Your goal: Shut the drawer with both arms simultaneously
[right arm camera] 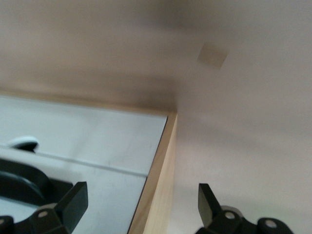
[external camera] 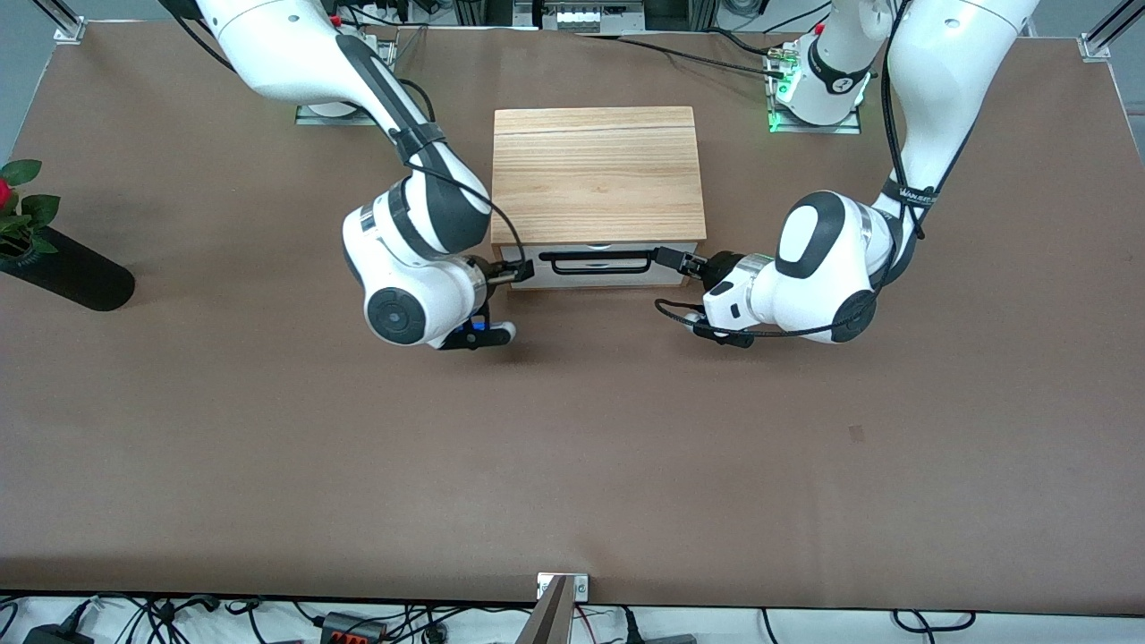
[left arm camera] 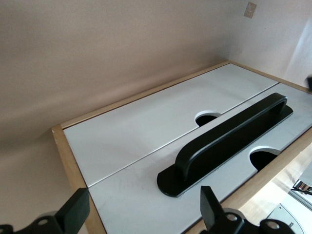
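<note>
With the drawer [external camera: 597, 266] sitting nearly flush in the cabinet [external camera: 597, 173] mid-worktop, the left claw [external camera: 677, 261] and right claw [external camera: 519, 272], both spread wide, are flanking its front and should be pressing evenly together.

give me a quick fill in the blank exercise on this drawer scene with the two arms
1. The black bar handle is mounted on a ____ front panel.
2. The light-oak box cabinet stands ____ the two grippers.
3. The left gripper has its fingers ____.
4. At the table's edge, toward the right arm's end, lies a black vase holding a ____ flower.

Missing words: white; between; open; red
</note>
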